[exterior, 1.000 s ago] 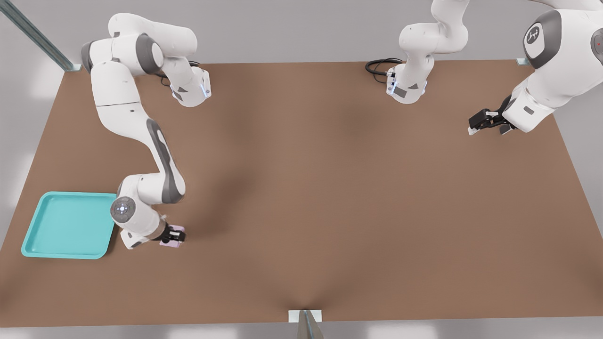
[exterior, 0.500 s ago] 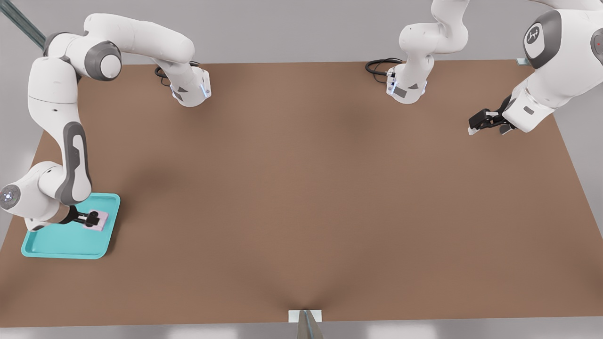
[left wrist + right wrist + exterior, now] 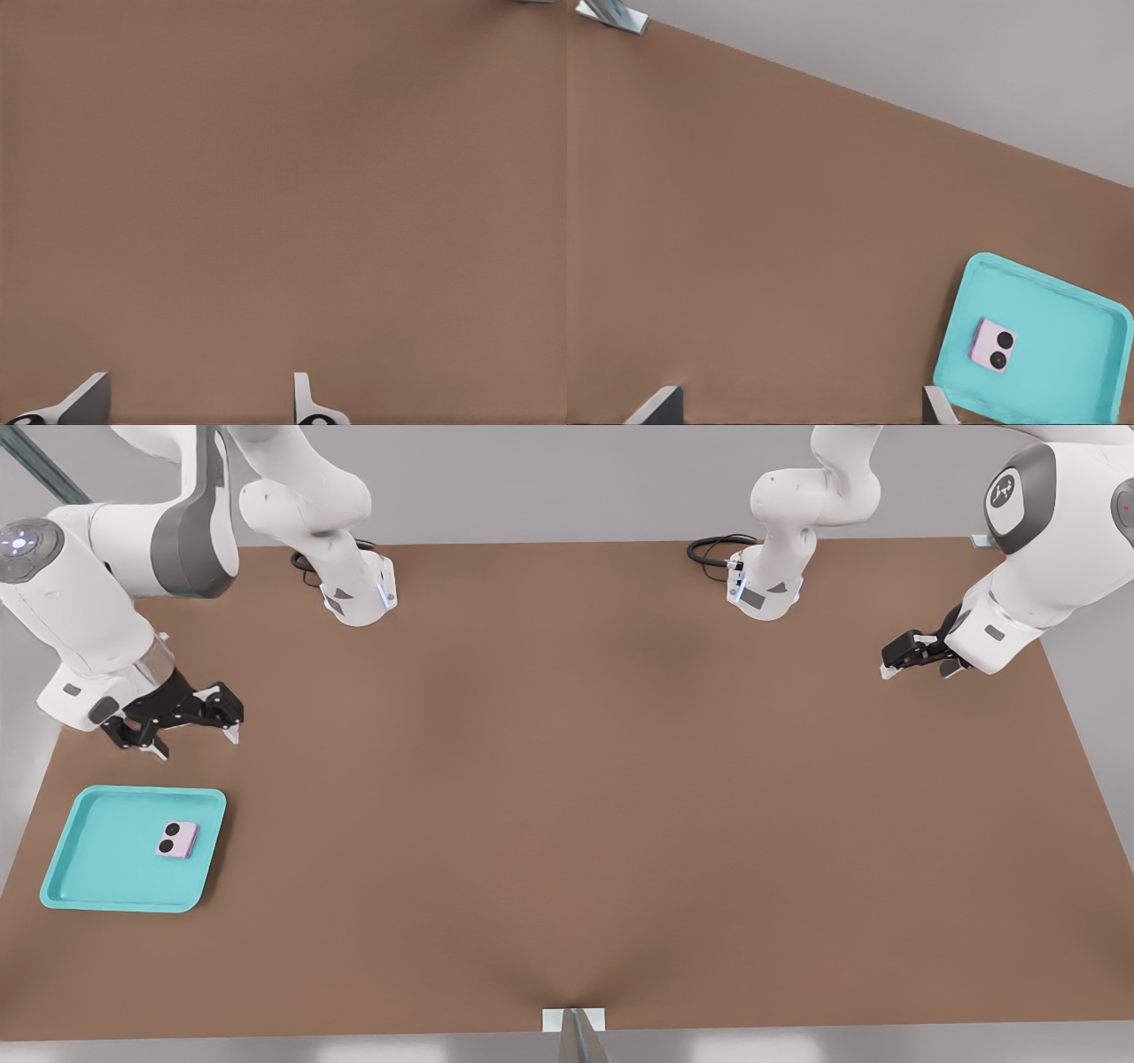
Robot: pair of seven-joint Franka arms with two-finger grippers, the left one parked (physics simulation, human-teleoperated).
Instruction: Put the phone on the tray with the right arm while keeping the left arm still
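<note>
The pale pink phone (image 3: 178, 840) with two black lenses lies flat inside the turquoise tray (image 3: 89, 868) at the front view's left, near the tray's right rim. The right wrist view also shows the phone (image 3: 993, 345) resting in the tray (image 3: 1072, 354). My gripper (image 3: 197, 734) hangs open and empty above the table, behind the tray and well clear of it. Its two fingertips (image 3: 656, 405) peek into the right wrist view, wide apart. The right arm (image 3: 80, 593) rises over the table's left edge.
The brown table (image 3: 567, 797) fills the view. The right arm's base (image 3: 359, 593) and a second base with a black cable (image 3: 766, 584) stand at the far edge. The parked arm's gripper (image 3: 912, 654) hovers at the front view's right.
My gripper let go of the phone, which now lies in the tray. The arm lifted up and drew back toward the far side, away from the tray.
</note>
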